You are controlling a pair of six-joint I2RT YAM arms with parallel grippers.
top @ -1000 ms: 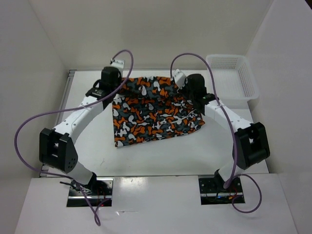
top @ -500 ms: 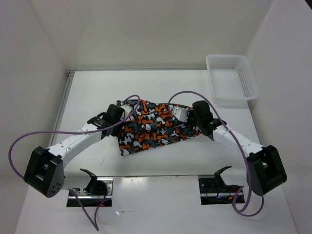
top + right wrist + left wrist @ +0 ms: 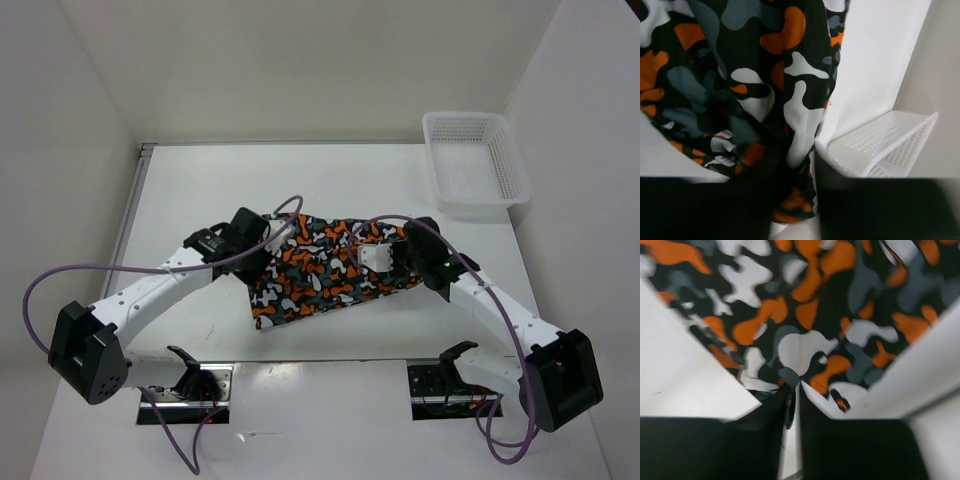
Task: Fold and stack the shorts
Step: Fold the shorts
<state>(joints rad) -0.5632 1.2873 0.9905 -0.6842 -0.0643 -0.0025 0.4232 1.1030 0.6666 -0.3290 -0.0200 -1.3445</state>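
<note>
The shorts (image 3: pixel 335 268), in an orange, white, grey and black blotch print, lie folded in a band on the middle of the white table (image 3: pixel 200 190). My left gripper (image 3: pixel 264 250) is at their left end. In the left wrist view its fingertips (image 3: pixel 795 385) are slightly parted at the cloth's (image 3: pixel 805 300) edge, with bare table showing through the narrow gap. My right gripper (image 3: pixel 393 258) is at the right end. Its jaws (image 3: pixel 797 160) stand apart, and a fold of the shorts (image 3: pixel 755 65) still lies loosely between them.
A white plastic mesh basket (image 3: pixel 475 160) stands at the back right corner and shows just right of the cloth in the right wrist view (image 3: pixel 880 145). White walls close in the table at the back and on both sides.
Both arms drew back from the far edge toward me, carrying the far half of the shorts over the near half. Both grippers' jaws have parted since.
</note>
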